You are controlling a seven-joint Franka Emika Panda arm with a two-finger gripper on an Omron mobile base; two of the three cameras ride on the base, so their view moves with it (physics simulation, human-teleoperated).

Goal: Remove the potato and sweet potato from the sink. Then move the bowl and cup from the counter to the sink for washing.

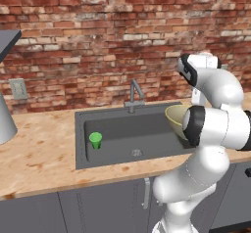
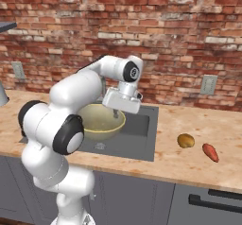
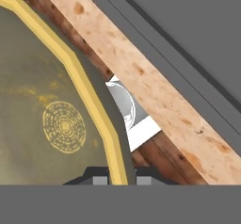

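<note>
A small bright green tapered cup (image 1: pixel 95 139) stands upright inside the large dark grey rectangular sink (image 1: pixel 117 129), at its left end. To its right, the wide olive-yellow bowl with a pale rim (image 2: pixel 100 121) hangs over the sink's right part, tilted, its rim pinched between the narrow fingers of the hand (image 3: pixel 119 177). Further right, on the speckled wooden surface (image 2: pixel 189 125), the rounded golden-brown potato (image 2: pixel 185 140) lies just beside the elongated orange-red sweet potato (image 2: pixel 210 152).

Base cams: behind arm, L and R, facing fwd/down; both share the sink (image 1: pixel 128 131). Hand cam: close over bowl (image 3: pixel 52 119) rim.
</note>
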